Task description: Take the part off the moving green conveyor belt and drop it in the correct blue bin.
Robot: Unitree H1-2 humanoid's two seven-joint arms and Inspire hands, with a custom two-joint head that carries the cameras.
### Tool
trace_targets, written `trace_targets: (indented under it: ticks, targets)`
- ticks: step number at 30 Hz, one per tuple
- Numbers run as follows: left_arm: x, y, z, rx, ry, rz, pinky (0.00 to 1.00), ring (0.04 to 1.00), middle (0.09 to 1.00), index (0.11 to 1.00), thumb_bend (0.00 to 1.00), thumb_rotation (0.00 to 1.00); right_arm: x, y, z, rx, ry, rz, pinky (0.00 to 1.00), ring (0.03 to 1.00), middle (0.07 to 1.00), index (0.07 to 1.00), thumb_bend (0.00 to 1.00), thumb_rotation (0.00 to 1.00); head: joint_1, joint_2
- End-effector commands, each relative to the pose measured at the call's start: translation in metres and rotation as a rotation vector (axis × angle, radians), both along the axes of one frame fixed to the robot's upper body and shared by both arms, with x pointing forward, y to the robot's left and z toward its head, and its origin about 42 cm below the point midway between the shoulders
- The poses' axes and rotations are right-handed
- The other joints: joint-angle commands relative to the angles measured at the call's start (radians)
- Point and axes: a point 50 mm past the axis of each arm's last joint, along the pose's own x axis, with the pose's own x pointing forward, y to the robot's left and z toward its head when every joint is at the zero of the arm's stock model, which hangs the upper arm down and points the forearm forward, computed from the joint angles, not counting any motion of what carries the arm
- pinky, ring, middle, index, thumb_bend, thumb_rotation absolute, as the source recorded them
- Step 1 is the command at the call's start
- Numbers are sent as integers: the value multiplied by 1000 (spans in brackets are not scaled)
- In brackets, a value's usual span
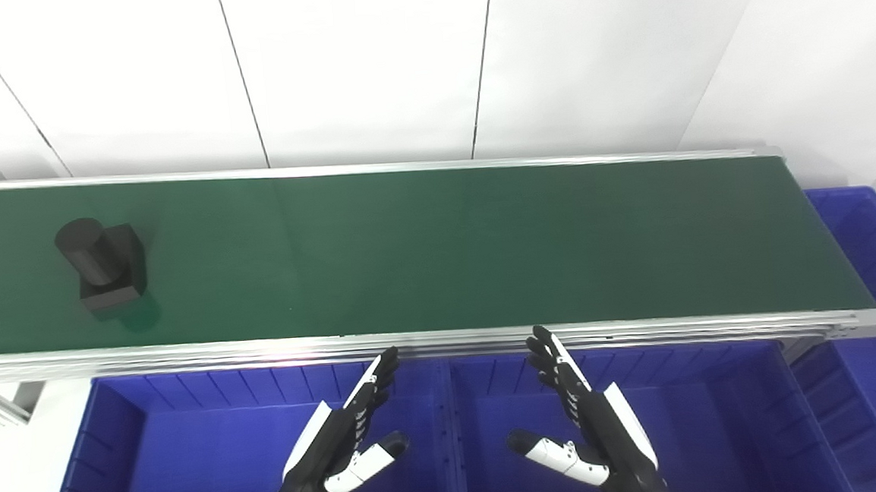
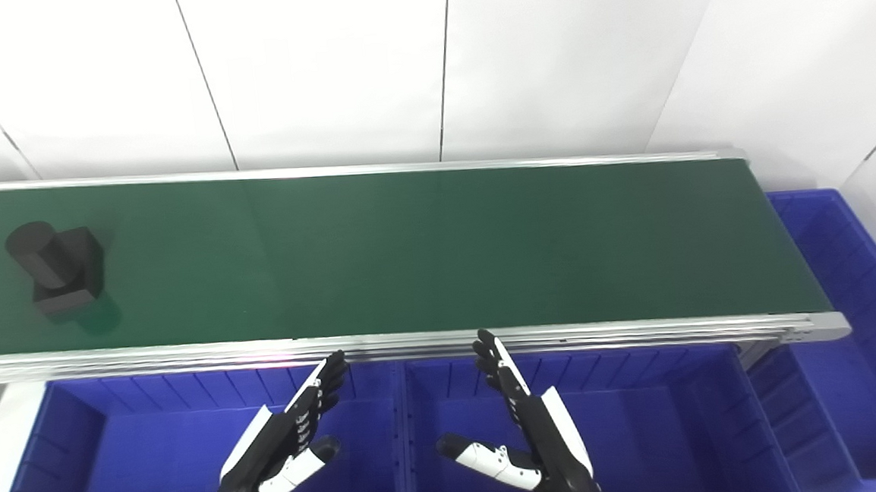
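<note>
A black part (image 1: 102,265), a cylinder standing on a square block, sits on the green conveyor belt (image 1: 438,246) at its far left; it also shows in the right eye view (image 2: 57,268). My left hand (image 1: 340,442) is open and empty, held above the left blue bin (image 1: 116,456) near the belt's front rail. My right hand (image 1: 589,419) is open and empty above the middle blue bin (image 1: 722,419). Both hands are far to the right of the part.
A third blue bin (image 1: 875,250) stands past the belt's right end. An aluminium rail (image 1: 444,343) runs along the belt's front edge, just beyond my fingertips. White wall panels rise behind the belt.
</note>
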Motion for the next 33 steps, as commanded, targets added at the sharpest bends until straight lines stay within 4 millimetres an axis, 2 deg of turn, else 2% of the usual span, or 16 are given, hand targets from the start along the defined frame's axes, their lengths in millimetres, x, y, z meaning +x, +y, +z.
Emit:
trace_targets:
  ticks: [1, 2, 5, 6, 7, 10, 16, 24, 33]
  targets:
    - [4, -4, 6, -21, -39, 6, 1000, 1000, 1000, 1000, 731, 776, 2, 0, 7, 10, -50, 10, 936, 948, 967, 1000, 770, 614, 17, -11]
    - [4, -4, 6, -21, -39, 7, 1000, 1000, 1000, 1000, 732, 776, 1, -1, 7, 8, -49, 10, 936, 948, 967, 1000, 770, 615, 17, -11]
    - [3, -8, 2, -25, -33, 18, 1000, 1000, 1000, 1000, 737, 769, 0, -4, 4, 8, -55, 12, 933, 951, 967, 1000, 768, 615, 84, -53]
    - [2, -9, 1, -25, -28, 21, 1000, 1000, 1000, 1000, 749, 765, 0, -4, 3, 8, -58, 12, 935, 947, 967, 1000, 764, 616, 84, -53]
    - [2, -10, -1, -24, -22, 19, 1000, 1000, 1000, 1000, 757, 762, -1, -5, 2, 9, -54, 12, 936, 945, 967, 1000, 762, 617, 118, -86]
    - [2, -13, -5, -36, -18, 20, 1000, 1000, 1000, 1000, 773, 748, -2, -9, -1, 7, -45, 10, 954, 951, 971, 1000, 752, 617, 153, -119]
    - [3, -16, -8, -39, -27, 11, 988, 1000, 1000, 1000, 807, 738, -3, -15, -5, -2, -62, 22, 948, 954, 968, 1000, 739, 605, 211, -157]
    - [5, -19, -14, -45, -45, 13, 960, 1000, 1000, 1000, 803, 701, -2, -18, -9, -1, -60, 23, 997, 975, 981, 1000, 701, 587, 231, -187]
    - [6, -20, -20, -44, -55, 19, 946, 1000, 1000, 999, 793, 691, -2, -19, -13, 6, -64, 17, 1000, 980, 983, 1000, 682, 577, 232, -224]
